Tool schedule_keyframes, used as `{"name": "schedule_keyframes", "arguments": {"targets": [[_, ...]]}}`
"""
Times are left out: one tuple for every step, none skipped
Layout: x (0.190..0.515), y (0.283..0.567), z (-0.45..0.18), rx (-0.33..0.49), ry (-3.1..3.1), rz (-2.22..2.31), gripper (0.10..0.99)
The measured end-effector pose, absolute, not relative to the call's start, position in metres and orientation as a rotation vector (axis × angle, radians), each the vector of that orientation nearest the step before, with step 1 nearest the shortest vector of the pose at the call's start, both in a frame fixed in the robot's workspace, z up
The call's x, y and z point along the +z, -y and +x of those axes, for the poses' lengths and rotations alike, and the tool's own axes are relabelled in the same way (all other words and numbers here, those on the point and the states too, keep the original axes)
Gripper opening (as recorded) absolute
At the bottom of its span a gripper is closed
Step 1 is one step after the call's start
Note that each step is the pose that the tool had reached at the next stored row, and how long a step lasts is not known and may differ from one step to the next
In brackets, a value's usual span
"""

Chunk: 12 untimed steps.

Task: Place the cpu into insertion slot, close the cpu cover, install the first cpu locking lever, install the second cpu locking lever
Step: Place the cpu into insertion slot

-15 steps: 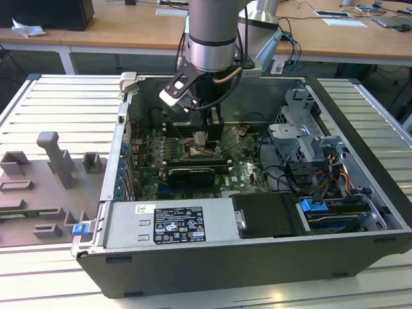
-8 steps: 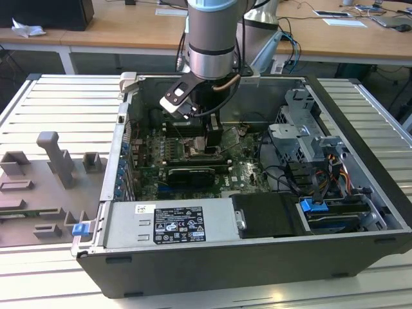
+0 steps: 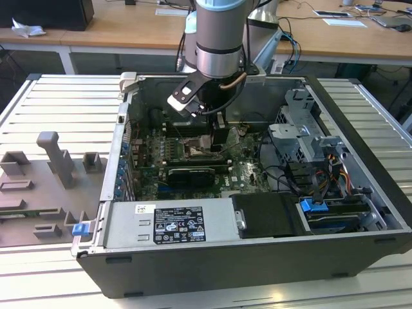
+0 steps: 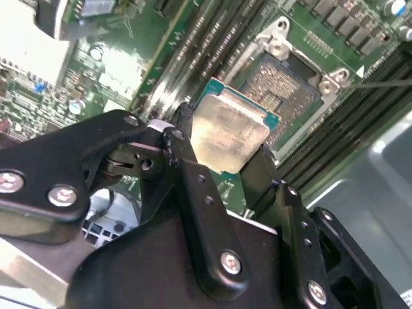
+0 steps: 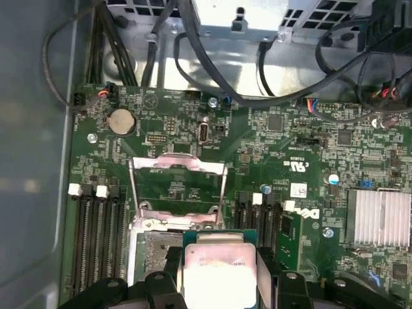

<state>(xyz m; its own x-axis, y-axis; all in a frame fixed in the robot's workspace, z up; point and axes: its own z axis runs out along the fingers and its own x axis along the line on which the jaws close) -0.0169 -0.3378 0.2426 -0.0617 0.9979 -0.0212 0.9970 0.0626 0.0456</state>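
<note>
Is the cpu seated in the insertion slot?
No, the gripper holds the cpu, and the insertion slot beyond it lies bare.

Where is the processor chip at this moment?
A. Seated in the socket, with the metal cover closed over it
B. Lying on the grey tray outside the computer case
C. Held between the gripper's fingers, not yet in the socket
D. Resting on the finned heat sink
C: in the second wrist view the chip sits clamped between the black fingers of the gripper, and the socket beyond it lies open and empty.
</note>
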Motion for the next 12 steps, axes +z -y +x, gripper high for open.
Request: {"name": "schedule_keyframes", "arguments": {"targets": [[0.243, 0.334, -0.017, 0.029, -2.255, 2.119, 0.541], [0.242, 0.331, -0.017, 0.029, -2.255, 2.119, 0.541], [0.242, 0.329, -0.017, 0.029, -2.255, 2.119, 0.541], [0.242, 0.328, -0.017, 0.029, -2.255, 2.119, 0.541], [0.242, 0.328, -0.017, 0.029, -2.255, 2.119, 0.541], [0.242, 0.327, -0.017, 0.029, -2.255, 2.119, 0.541], [0.242, 0.327, -0.017, 0.029, -2.255, 2.119, 0.541], [0.242, 0.326, -0.017, 0.029, -2.255, 2.119, 0.541], [0.242, 0.326, -0.017, 0.029, -2.256, 2.119, 0.541], [0.242, 0.326, -0.017, 0.029, -2.256, 2.119, 0.541], [0.242, 0.325, -0.017, 0.028, -2.255, 2.120, 0.541], [0.242, 0.324, -0.017, 0.028, -2.256, 2.120, 0.541]]}}
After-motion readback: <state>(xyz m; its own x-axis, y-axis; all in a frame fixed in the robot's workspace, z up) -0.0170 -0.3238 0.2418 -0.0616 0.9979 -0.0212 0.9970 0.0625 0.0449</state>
